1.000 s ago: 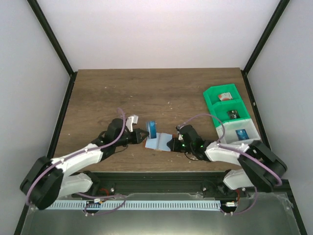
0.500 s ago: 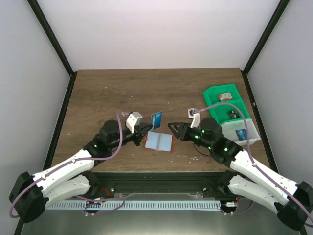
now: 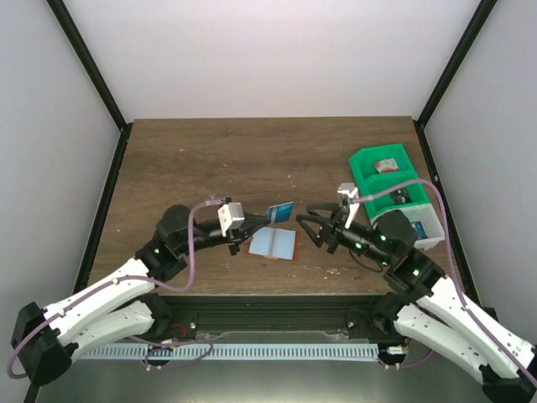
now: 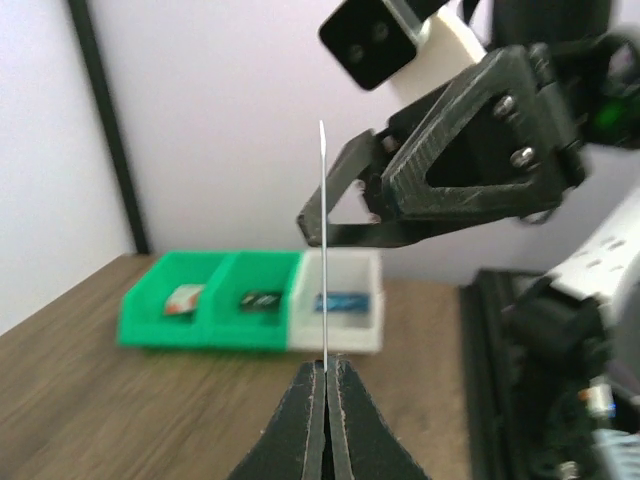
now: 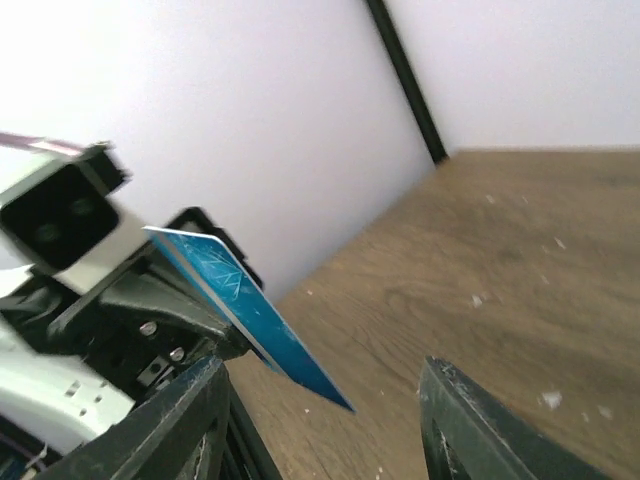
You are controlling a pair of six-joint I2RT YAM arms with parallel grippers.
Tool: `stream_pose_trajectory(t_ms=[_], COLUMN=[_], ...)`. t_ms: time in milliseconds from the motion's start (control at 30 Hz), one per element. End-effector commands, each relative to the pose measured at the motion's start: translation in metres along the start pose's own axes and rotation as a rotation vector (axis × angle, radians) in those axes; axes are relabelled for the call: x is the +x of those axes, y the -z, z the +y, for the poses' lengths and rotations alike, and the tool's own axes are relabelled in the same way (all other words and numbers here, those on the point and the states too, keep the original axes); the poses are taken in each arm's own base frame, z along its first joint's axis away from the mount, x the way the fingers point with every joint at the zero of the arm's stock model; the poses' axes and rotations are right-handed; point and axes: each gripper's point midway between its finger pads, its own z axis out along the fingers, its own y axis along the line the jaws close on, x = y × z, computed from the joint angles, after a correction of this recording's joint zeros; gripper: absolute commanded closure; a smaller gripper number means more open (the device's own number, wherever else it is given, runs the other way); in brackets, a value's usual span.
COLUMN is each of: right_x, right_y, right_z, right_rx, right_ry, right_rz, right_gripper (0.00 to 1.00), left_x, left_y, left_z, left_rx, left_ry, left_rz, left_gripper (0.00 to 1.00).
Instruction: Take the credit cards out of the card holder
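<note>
Top external, wood table [image 3: 210, 155] bearing card holder [image 3: 275, 243], white walls [image 3: 268, 50], black posts [image 3: 87, 63]

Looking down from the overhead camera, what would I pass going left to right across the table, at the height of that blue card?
left gripper → blue credit card pinched in it → right gripper, its jaws apart → green and white bins
</note>
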Motion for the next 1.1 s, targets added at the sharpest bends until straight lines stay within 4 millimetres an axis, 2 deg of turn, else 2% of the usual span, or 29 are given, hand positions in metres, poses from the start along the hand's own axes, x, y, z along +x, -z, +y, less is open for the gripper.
stream_pose_trajectory(t_ms=[0,200,367,467,700,800,1067], right_x=[-0.001,0.003,0.019,0.028,0.022,0.028,0.035], right_y=[0.020,0.032,0.026,0.018,0.017,0.014,0.013], right_z=[0.041,0.055,0.063,0.059,0.062,0.060,0.060], right_rx=[-0.237,-0.347,-0.429,-0.440,-0.459,-0.465,-0.492], right_ry=[0.262,0.327,0.363,0.354,0.361,0.353,0.336], right_rz=[-0.095,-0.189,-0.115,-0.080,-0.122,-0.101,-0.081], right_gripper=[0.47,0.46,0.48,0.53,0.66,0.68,0.83], left_x=[-0.034,-0.046,-0.049,-0.044,-0.036,-0.032,-0.028], left_y=[0.017,0.017,0.017,0.014,0.014,0.014,0.013], left_z=[-0.045,-0.058,-0.056,-0.057,-0.057,-0.056,-0.053], left_rx=[0.242,0.362,0.354,0.375,0.372,0.364,0.338], left_ry=[0.063,0.163,0.179,0.200,0.227,0.235,0.248], left_rz=[-0.194,-0.235,-0.257,-0.245,-0.243,-0.233,-0.232], left_gripper=[1.00,1.00,1.00,1.00,1.00,1.00,1.00])
